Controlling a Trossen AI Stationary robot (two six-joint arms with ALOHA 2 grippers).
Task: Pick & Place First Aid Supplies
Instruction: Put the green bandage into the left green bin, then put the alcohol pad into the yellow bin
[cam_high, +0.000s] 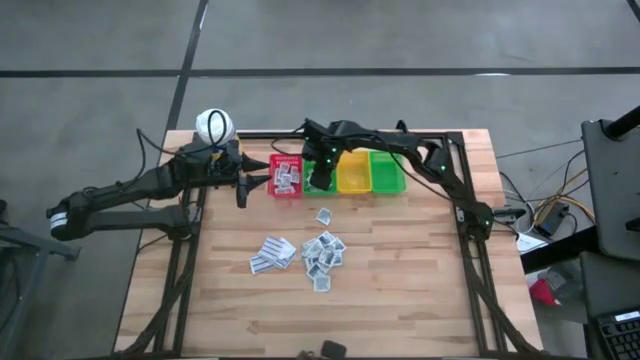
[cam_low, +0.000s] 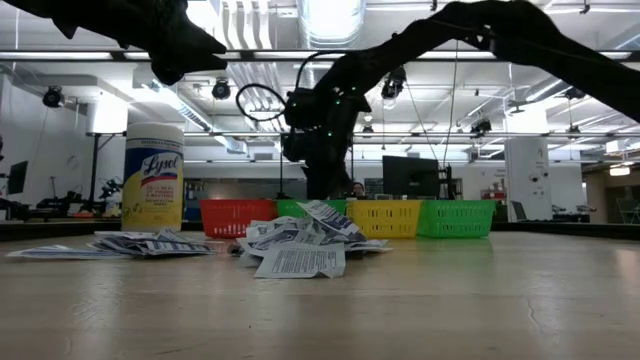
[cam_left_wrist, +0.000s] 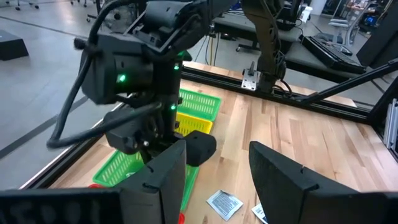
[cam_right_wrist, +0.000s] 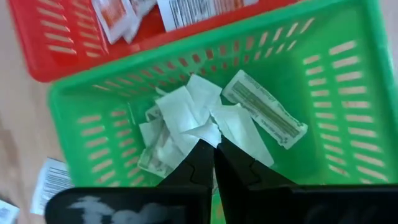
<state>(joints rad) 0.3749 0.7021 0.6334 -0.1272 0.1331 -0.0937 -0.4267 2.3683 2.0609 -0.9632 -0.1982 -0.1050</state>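
Here, from the left: the bottle (cam_high: 213, 126) stands at the table's (cam_high: 420, 270) far-left corner, and the left gripper (cam_high: 243, 186) hangs beside the red bin (cam_high: 285, 176) – jaws spread, holding nothing. The right gripper (cam_right_wrist: 213, 163) sits low over the green bin (cam_right_wrist: 336, 93), jaws pressed together, tips at the packets (cam_right_wrist: 186, 115) inside. Loose sachets (cam_high: 322, 251) lie mid-table – bare wood towards the near edge

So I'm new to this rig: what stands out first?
The right tool, shut, hangs over the green bin beside the red bin, where white packets lie. A heap of sachets sits mid-table. The left tool waits open by the red bin.
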